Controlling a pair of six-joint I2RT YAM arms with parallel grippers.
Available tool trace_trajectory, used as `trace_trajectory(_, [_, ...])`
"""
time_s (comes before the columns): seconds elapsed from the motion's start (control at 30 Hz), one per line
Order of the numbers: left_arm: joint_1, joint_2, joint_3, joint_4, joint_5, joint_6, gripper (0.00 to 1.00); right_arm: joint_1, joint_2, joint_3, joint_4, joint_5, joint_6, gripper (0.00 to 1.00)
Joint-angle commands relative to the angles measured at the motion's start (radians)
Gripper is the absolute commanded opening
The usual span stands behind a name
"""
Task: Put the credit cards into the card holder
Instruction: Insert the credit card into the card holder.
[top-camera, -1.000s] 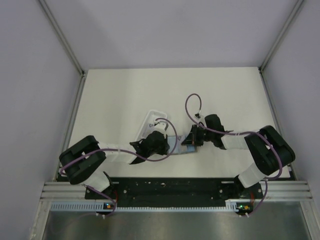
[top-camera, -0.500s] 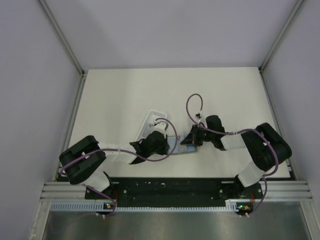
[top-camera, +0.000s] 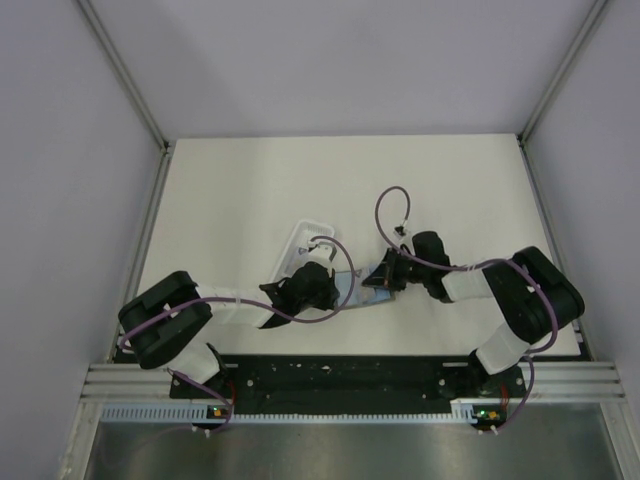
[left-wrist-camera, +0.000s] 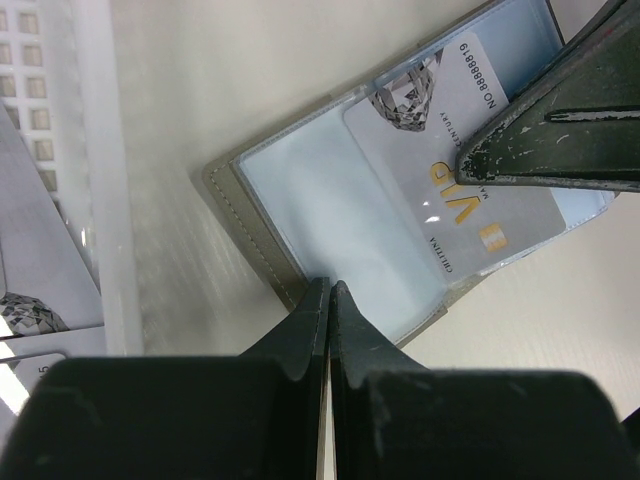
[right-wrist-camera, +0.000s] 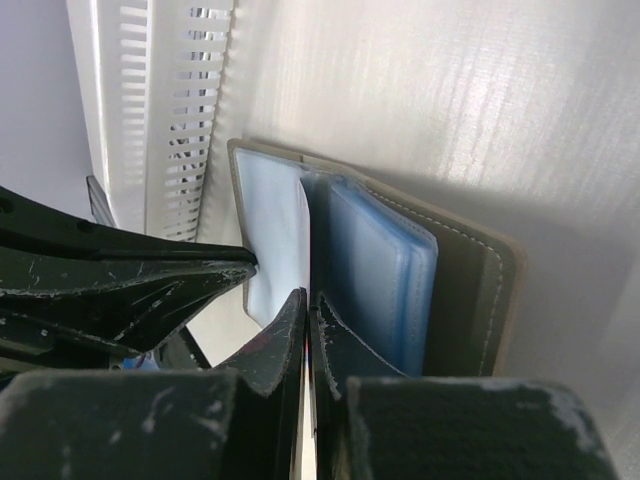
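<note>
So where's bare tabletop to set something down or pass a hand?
Free: the table from the white tray to the far edge. Crowded: near centre, where left gripper and right gripper, pinching a credit card, meet at the card holder.

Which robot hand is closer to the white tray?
Left. The left gripper is beside the white tray, at the card holder; the right gripper is across the holder, farther away.

White tray (top-camera: 302, 240) on cream table (top-camera: 240, 190), left of centre.
</note>
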Motion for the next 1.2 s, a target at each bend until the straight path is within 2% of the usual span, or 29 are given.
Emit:
trace_trajectory(0.0, [0.001,0.031,-0.041,-0.144,-0.007,0.003,0.0,-0.002,-0.033,-0.028,0.036,0.073,-0.001,0.0])
trace_trajectory(0.63, [0.001,0.036,-0.026,-0.15,-0.003,0.008,0.0,0.001,-0.004,-0.065,0.108,0.081,0.033,0.0])
trace_trajectory(1.17, [0.001,0.036,-0.031,-0.15,-0.006,0.008,0.0,0.079,0.059,-0.059,0.172,0.072,0.062,0.0])
